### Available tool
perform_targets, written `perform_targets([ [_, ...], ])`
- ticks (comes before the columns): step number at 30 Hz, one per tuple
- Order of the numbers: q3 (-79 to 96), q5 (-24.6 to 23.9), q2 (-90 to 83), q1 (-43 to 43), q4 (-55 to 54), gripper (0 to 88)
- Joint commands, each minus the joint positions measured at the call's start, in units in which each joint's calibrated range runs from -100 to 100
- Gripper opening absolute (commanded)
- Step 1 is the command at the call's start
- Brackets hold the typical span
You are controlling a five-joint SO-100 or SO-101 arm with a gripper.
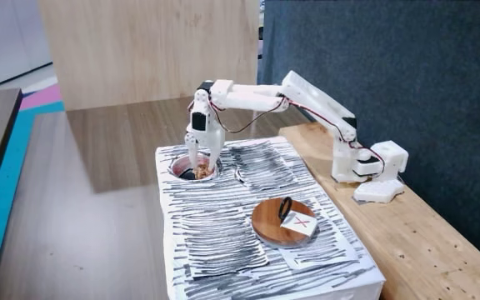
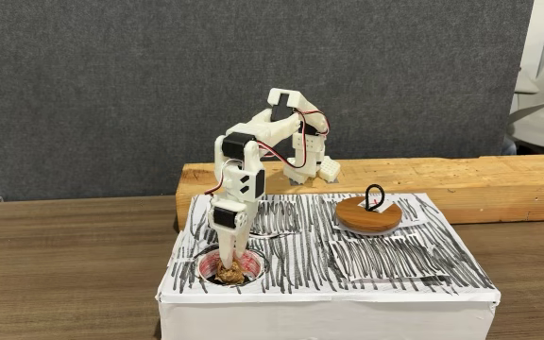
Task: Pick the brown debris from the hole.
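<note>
nearest the camera in a fixed view, the hole (image 2: 230,269) is seen close to the front left corner of the white box with black scribbles (image 2: 385,274). the brown debris (image 2: 231,274) is seen inside the hole, a small wrinkly lump sitting low between the pink rim walls. the gripper (image 2: 230,257) is pointed straight down into the hole, and its tips are right at the lump.

to do this step well, the lump should be pinched near its middle, and the rim should not be bumped. the arm should then be lifted straight up, slowly, so the lump is not dropped back in.

the jaws look close together, and they seem to touch the lump. it cannot be told if the lump is really pinched, because the tips are too small and partly hidden by the rim.

a wooden disc (image 1: 283,220) with a red x card (image 1: 299,223) is seen well apart, toward the other end of the box top.
</note>
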Motion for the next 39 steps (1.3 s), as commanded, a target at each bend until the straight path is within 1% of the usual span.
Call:
perform_targets([
  [1,-1.3,-0.2,-0.7,0.4,-0.4,14.3],
  [13,-1.3,0.4,-0.4,0.3,-0.2,15.2],
  [16,-1.2,0.4,-0.4,0.2,0.0,19.5],
  [20,-1.2,-0.1,-0.4,0.3,0.0,27.7],
  [23,-0.7,0.0,-0.4,0.4,0.0,30.7],
  [34,-0.1,-0.2,-0.2,0.4,0.3,30.8],
  [39,-0.1,-0.2,3.5,0.5,0.3,30.7],
])
